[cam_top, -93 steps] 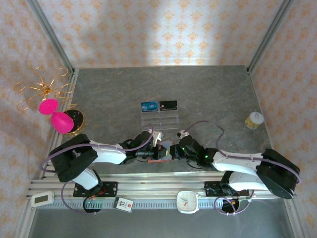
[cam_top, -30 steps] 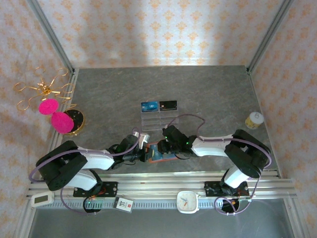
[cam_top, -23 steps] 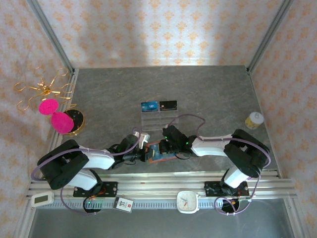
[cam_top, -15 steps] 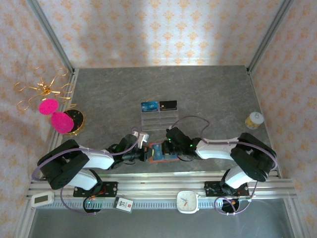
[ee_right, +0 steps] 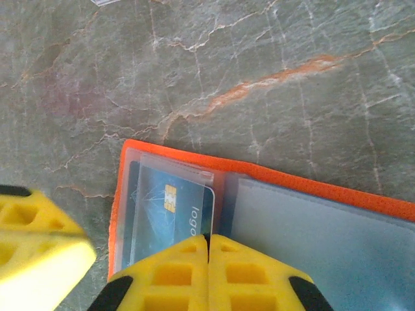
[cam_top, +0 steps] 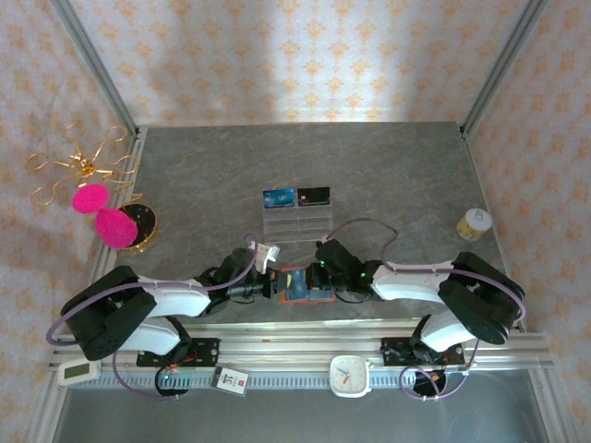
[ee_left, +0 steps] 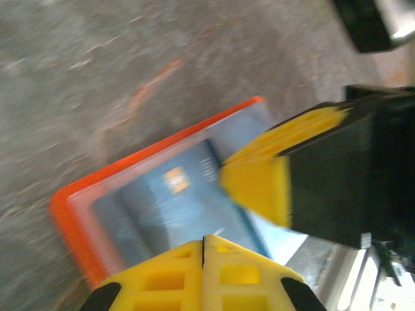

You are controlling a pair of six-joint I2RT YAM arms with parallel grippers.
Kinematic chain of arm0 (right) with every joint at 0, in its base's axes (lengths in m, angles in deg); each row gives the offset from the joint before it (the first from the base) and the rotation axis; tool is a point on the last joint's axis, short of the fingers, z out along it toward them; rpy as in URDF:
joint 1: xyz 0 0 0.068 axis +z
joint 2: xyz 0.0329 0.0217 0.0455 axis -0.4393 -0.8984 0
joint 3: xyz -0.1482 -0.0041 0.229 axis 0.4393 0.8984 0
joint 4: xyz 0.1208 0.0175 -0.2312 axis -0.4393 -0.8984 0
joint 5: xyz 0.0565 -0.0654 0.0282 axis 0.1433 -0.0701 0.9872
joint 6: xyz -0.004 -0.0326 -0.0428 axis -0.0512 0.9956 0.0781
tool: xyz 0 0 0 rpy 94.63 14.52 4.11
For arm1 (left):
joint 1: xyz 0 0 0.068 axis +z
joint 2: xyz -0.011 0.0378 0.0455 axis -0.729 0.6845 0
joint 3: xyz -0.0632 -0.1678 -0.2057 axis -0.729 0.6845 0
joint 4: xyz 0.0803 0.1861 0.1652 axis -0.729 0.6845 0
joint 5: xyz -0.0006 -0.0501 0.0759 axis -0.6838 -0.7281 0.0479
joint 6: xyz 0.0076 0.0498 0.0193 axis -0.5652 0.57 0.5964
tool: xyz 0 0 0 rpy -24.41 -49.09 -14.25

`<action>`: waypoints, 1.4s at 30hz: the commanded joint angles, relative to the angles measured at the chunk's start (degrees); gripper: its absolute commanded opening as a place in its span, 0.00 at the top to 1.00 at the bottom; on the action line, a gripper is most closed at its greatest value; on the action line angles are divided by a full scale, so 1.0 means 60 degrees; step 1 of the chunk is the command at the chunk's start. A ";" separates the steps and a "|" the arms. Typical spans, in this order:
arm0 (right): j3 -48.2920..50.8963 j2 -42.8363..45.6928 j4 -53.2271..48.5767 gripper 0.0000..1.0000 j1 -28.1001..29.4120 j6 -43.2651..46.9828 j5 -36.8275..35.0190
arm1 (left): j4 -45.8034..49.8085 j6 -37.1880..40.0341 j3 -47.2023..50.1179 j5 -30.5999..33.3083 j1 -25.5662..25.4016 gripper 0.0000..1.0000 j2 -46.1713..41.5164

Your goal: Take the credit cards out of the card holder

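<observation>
Presently the blue credit card (ee_right: 165, 207) is seen slotted in the orange card holder (ee_right: 311, 227), just ahead of the closed fingers of the right gripper (ee_right: 209, 238). The left gripper (ee_left: 203, 241) is shut at its rim. Extraction is judged in hand, and a straight withdrawal is required.

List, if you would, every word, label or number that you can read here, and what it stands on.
"logo": on the inserted blue card in the orange card holder.
Too small to read: white tag, clock face, yellow tub, far blue card, black card.
Blurred: the card's print in the left wrist view.
</observation>
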 commanded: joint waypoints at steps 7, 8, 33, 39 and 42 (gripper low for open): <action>0.0187 -0.0137 0.0273 0.98 -0.0032 -0.0229 0.0080 | -0.0270 -0.0295 -0.0209 0.0392 -0.0038 1.00 0.1099; 0.0212 -0.0138 0.0302 0.97 -0.0032 -0.0244 0.0091 | -0.0461 -0.0383 -0.0079 0.0389 -0.0019 1.00 0.1100; 0.1212 0.1581 -0.0300 1.00 -0.0279 -0.0480 -0.0205 | -0.1460 -0.0659 0.0164 -0.0084 0.0005 1.00 0.1773; 0.1215 0.1337 -0.0182 1.00 -0.0282 -0.0352 0.0015 | -0.1201 -0.0613 0.0003 -0.0015 -0.0075 1.00 0.1274; 0.1245 0.1232 -0.0040 1.00 -0.0281 -0.0307 0.0050 | -0.0619 -0.0387 -0.0287 0.0252 -0.0315 1.00 0.0750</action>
